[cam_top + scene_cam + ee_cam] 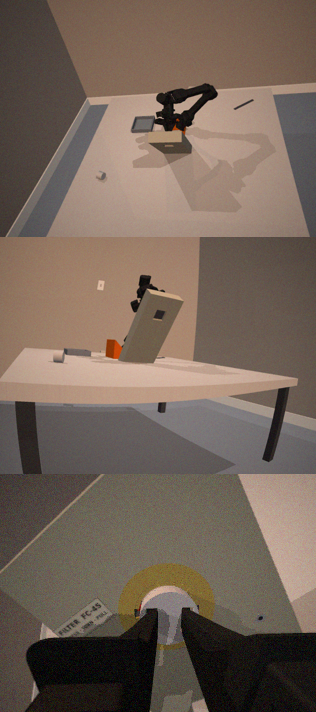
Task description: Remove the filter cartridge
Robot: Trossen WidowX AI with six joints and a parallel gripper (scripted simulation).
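The round filter cartridge (170,600) sits in the service panel (165,137) (142,338) (165,524), inside a yellow ring (170,574). Its face is pale blue-grey. A pale band shows along its upper edge in the wrist view, and the face appears to stand slightly out from the panel. My gripper (168,613) is shut on the cartridge, with both fingertips at its face; the slots are hidden behind them. In the top and exterior views the panel and arm hide the cartridge. The grey tray (142,131) (77,352) lies beside the panel.
An orange wedge (179,129) (113,349) stands close behind the panel. A small pale cylinder (100,175) (59,356) lies on the table apart from the panel. A dark bar (243,104) lies on the far side. A printed label (82,616) is on the panel face.
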